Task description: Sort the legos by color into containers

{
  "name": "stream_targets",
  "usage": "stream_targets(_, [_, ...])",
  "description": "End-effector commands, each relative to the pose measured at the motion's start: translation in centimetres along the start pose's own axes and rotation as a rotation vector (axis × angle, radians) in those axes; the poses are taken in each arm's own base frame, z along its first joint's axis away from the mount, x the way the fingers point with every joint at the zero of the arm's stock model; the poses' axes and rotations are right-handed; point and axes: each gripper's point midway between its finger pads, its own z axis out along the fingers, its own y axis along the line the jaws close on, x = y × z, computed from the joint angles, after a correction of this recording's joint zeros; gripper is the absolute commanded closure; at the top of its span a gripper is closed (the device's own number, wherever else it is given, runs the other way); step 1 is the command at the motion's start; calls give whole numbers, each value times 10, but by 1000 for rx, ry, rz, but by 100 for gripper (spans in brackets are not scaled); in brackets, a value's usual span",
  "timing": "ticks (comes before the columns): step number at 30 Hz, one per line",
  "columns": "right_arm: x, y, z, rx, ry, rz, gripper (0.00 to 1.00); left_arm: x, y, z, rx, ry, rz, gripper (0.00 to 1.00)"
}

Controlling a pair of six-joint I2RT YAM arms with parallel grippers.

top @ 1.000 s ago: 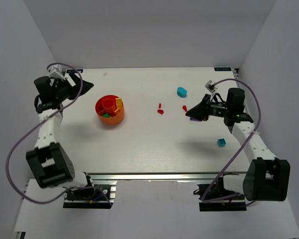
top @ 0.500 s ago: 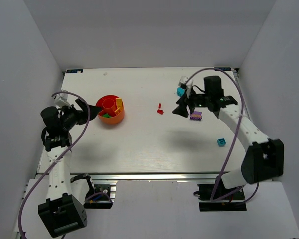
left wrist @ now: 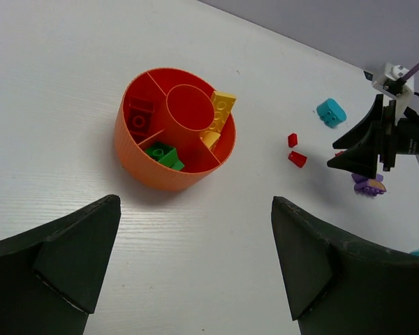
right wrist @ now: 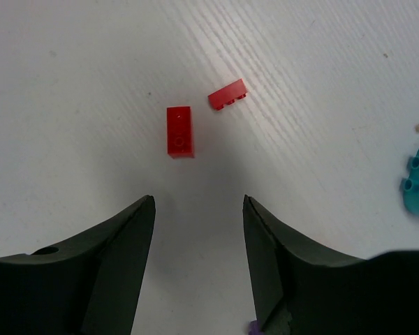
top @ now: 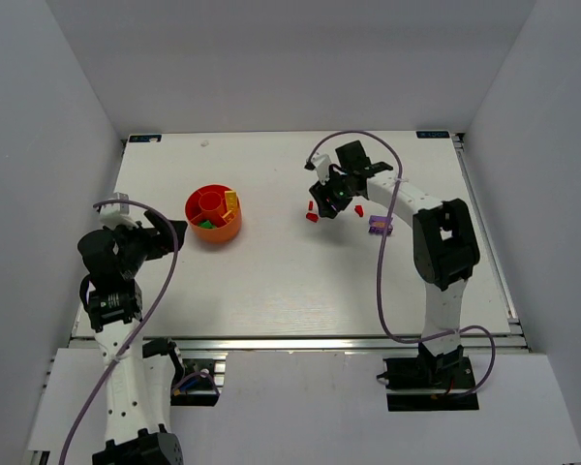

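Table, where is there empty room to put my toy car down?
Bare white table lies between the round orange-red plastic bowl and the small red plastic bricks, and across the middle toward the near edge. It is crowded around those red bricks, where the right gripper hangs, with a small purple plastic brick nearby.

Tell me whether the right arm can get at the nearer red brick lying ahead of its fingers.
Probably yes: the right gripper is open and the nearer red brick lies just ahead, with nothing between them.
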Motion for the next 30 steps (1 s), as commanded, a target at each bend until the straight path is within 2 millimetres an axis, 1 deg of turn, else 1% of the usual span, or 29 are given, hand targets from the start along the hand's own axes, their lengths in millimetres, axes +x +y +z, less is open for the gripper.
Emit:
stream_targets(1, [-19,-10,2,51,0,-6,41,7,9,-3,-43,-1,17,2])
stream_targets(3, [-17,-4,12,16,7,-15,39,7,9,-4,-45,-2,18,2])
stream_targets(7, [-20,5,19,-40,-10,-37,36,6,8,-5,-41,-9,24,2])
stream_targets(11, [-13,10,32,-86,8,-40,36,6,7,-6,-42,-12,25,2])
stream_targets(14, [-10,9,40,-86,17,-42,37,7,7,-6,-39,-8,24,2])
stream_targets(16, [-10,5,44,-65,18,-42,37,8,7,-6,-36,-7,24,2])
stream_targets(17, [-4,1,48,-48,34,-39,38,8,6,-6,-34,-7,22,2])
stream_targets(18, [-8,-1,49,-40,27,-44,39,8,7,-6,-37,-8,22,2])
stream_targets(19, [-5,-1,53,-46,36,-43,39,8,6,-6,-34,-7,24,2])
stream_targets(21, [-5,-1,53,-49,34,-41,43,8,7,-6,-36,-7,24,2])
stream_targets(26, [-3,6,56,-69,31,-54,50,8,7,-6,-34,-4,24,2])
stream_targets(28, [0,7,59,-72,35,-54,55,9,7,-5,-36,-1,22,2])
stream_targets(29, [-2,8,60,-71,31,-61,56,8,7,-5,-35,-3,22,2])
stream_targets(30, [0,7,61,-71,33,-58,60,9,7,-5,-35,-3,22,2])
